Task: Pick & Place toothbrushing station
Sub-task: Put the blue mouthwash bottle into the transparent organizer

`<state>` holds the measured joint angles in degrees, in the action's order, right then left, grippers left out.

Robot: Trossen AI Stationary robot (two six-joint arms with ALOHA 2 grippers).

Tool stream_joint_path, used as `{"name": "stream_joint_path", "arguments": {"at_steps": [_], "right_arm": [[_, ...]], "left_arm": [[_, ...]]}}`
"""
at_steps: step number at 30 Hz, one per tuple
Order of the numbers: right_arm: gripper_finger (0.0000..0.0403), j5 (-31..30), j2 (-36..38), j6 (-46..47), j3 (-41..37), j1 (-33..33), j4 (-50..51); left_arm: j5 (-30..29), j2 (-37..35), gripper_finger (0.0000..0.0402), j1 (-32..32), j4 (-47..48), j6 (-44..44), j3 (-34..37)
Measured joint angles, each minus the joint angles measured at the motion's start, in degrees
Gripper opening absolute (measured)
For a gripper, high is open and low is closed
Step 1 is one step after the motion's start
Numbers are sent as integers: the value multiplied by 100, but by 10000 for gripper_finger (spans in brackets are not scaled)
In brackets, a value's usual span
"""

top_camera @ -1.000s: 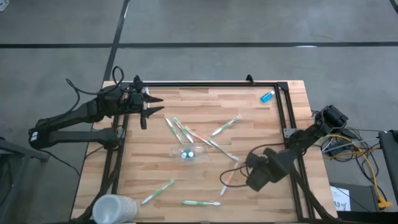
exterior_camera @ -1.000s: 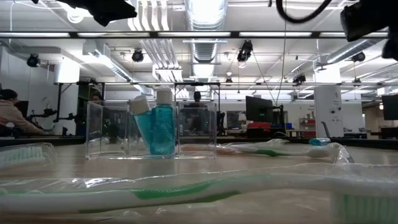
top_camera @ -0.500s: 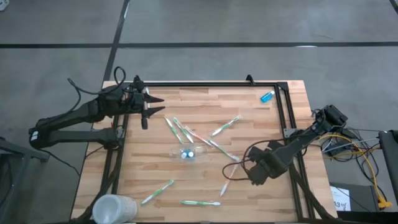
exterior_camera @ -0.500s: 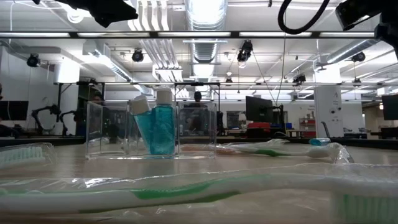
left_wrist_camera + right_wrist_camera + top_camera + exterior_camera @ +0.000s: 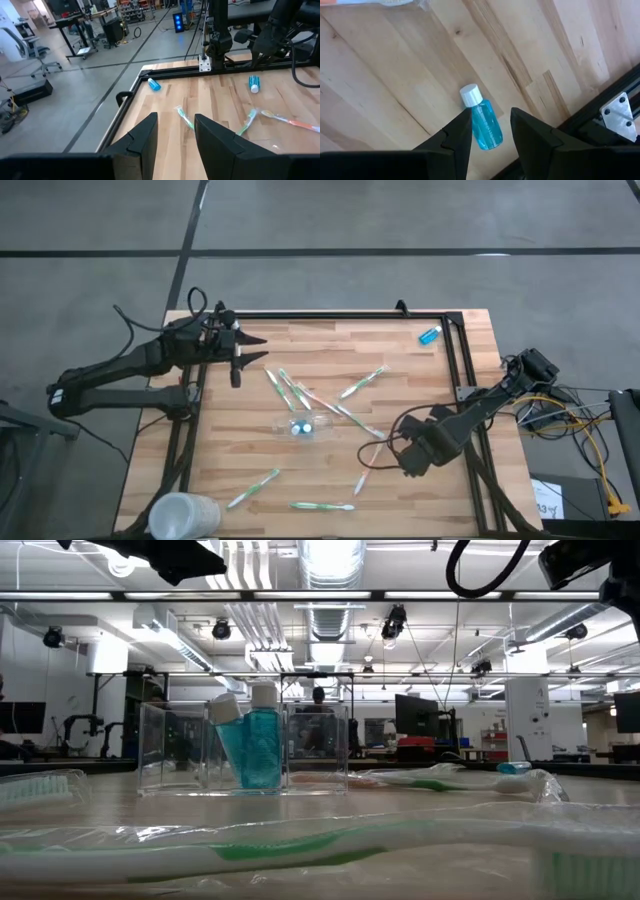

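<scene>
The right tool [image 5: 490, 114] hangs over a blue tube [image 5: 484, 124] lying flat on the surface [image 5: 395, 75]. Its fingers are spread, one on each long side of the tube, holding nothing. The clear holder [image 5: 303, 426] sits mid-surface, off toward the left arm's side, with two blue tubes [image 5: 250, 745] in its middle part. The left tool [image 5: 245, 355] waits at its far edge, spread and empty.

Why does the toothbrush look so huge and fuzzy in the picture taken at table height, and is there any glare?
Low view: the nearest toothbrush lies right by the lens, so it looms large and out of focus, while the clear holder farther back is sharp; the ceiling lights blow out to white. High view: lighting is even, shadows faint.
</scene>
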<state>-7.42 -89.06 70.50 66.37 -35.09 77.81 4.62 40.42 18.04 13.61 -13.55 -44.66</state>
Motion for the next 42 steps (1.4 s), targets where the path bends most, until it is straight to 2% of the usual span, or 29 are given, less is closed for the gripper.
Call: {"name": "stream_joint_path", "arguments": {"at_steps": [8, 14, 19, 28, 37, 42], "right_arm": [[134, 0, 7, -2, -2, 0, -5], [125, -2, 7, -2, -4, 0, -12], [128, -4, 7, -2, -4, 0, -12], [133, -4, 7, -36, -4, 0, -14], [121, -9, 7, -30, -4, 0, -25], [122, -14, 7, 26, -4, 0, -34]], "left_arm": [[61, -246, 133, 0, 43, -228, 0], [606, -763, 133, -2, 55, -117, 347], [197, -1434, 133, 12, 35, -37, 924], [280, -2545, 133, 11, -66, 505, 1900], [296, -2905, 133, 11, -970, 381, 2364], [302, -2905, 133, 11, -922, 329, 2426]]}}
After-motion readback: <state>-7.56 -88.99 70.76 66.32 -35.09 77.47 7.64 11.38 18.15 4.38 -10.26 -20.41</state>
